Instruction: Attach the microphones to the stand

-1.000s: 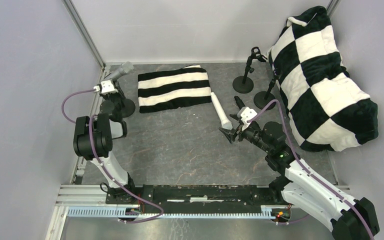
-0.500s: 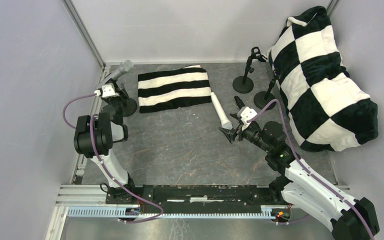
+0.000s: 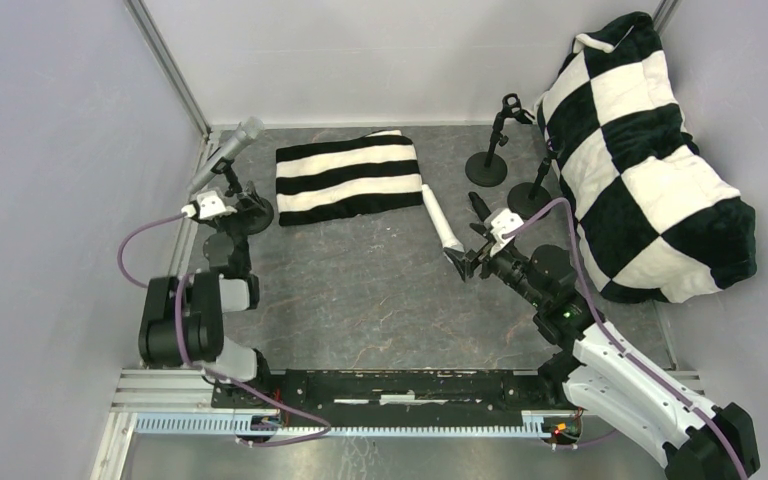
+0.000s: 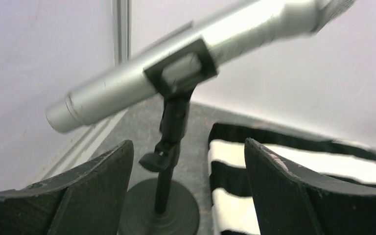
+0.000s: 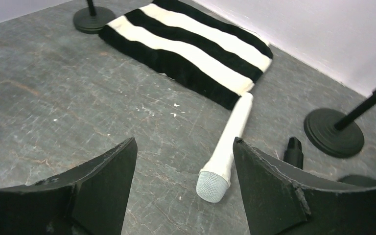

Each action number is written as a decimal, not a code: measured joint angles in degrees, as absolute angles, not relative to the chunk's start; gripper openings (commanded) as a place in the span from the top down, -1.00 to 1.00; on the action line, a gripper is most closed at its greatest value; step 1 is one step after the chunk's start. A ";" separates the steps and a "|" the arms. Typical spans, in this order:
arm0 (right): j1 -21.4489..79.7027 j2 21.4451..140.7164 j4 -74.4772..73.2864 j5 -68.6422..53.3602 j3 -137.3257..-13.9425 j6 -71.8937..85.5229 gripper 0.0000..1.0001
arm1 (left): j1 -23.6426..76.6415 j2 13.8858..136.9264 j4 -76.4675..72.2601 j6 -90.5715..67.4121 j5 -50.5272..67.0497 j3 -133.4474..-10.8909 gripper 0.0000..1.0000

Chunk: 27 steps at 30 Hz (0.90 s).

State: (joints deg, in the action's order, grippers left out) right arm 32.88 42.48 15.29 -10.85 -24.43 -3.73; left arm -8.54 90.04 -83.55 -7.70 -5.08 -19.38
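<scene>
The silver-grey microphone sits tilted in the clip of the stand at the back left. My left gripper is open just in front of that stand, touching nothing. The white microphone lies flat on the table, its mesh head towards my right gripper, which hovers open over the head end. The black microphone lies beside the white one, partly hidden by my right finger.
A black-and-white striped cloth lies at the back middle. Two bare stands are at the back right, next to a large checkered cushion. Walls close in the left and back sides.
My left gripper has opened, let go of the silver-grey microphone and drawn back; the microphone stays in the clip. The right gripper has edged closer to the white microphone's head.
</scene>
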 measured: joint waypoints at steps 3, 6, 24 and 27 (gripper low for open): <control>32.88 41.85 14.24 -7.11 -24.43 -1.41 -0.59 | -6.07 80.79 -78.81 -8.73 -8.62 -17.82 -0.80; 32.88 40.95 12.53 -2.17 -24.45 1.67 -0.60 | -3.57 71.26 -68.97 -11.27 -12.21 -17.52 -0.84; 30.15 53.54 -15.25 16.51 -45.28 6.57 -0.71 | 3.70 42.78 -2.87 -25.56 -19.38 -28.97 -1.00; 26.20 57.74 -18.04 15.57 -51.59 6.50 -0.71 | 4.08 42.22 3.27 -26.41 -16.97 -30.65 -1.00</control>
State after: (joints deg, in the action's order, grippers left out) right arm 26.20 57.74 -18.04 15.57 -51.59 6.50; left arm 4.08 42.22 3.27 -26.41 -16.97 -30.65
